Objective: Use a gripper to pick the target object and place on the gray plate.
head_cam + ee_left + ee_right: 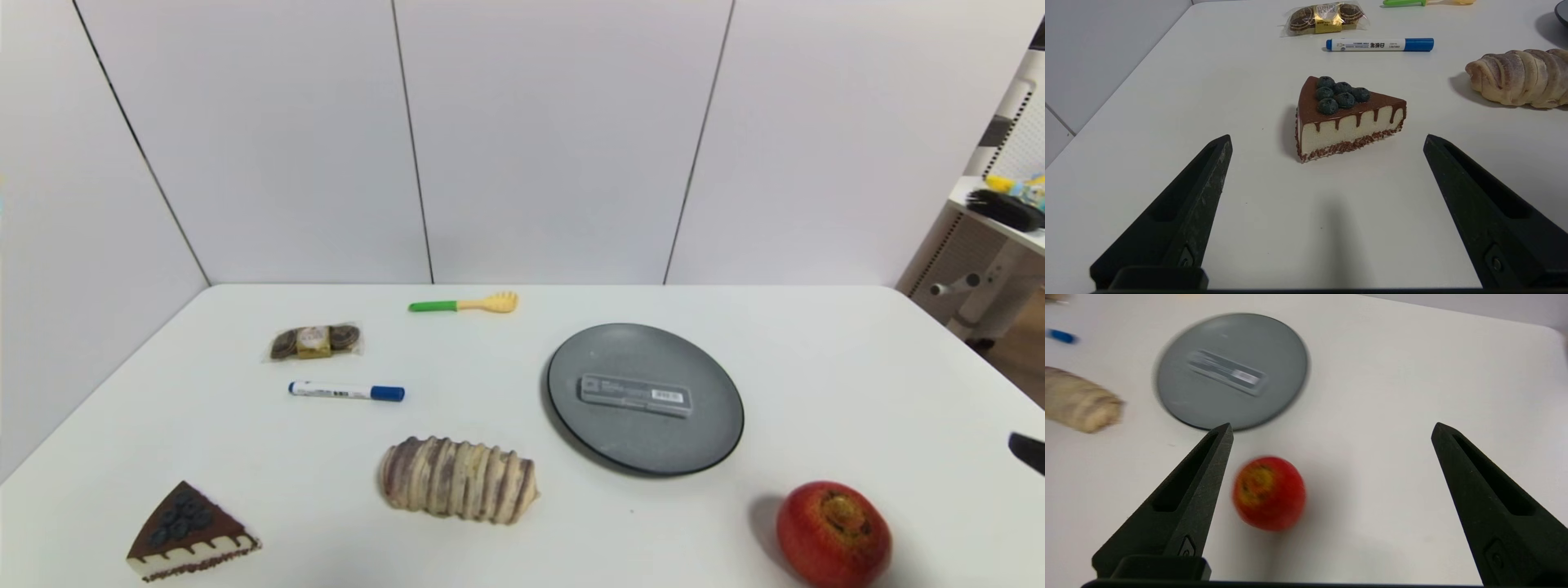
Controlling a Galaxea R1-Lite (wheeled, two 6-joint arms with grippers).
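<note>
The slim gray case (637,394) with a white barcode label lies flat in the middle of the gray plate (596,441), right of the table's centre. Both also show in the right wrist view, the case (1227,372) on the plate (1180,400). My right gripper (1331,430) is open and empty, held above the table near its right front, with only a black tip (1027,452) showing at the head view's right edge. My left gripper (1327,141) is open and empty, low over the left front of the table, out of the head view.
A red apple (833,533) sits at the front right, below the right gripper. A cake slice (189,532), a bread roll (457,478), a blue-capped marker (346,392), wrapped chocolates (314,341) and a green-handled fork (464,305) lie to the left.
</note>
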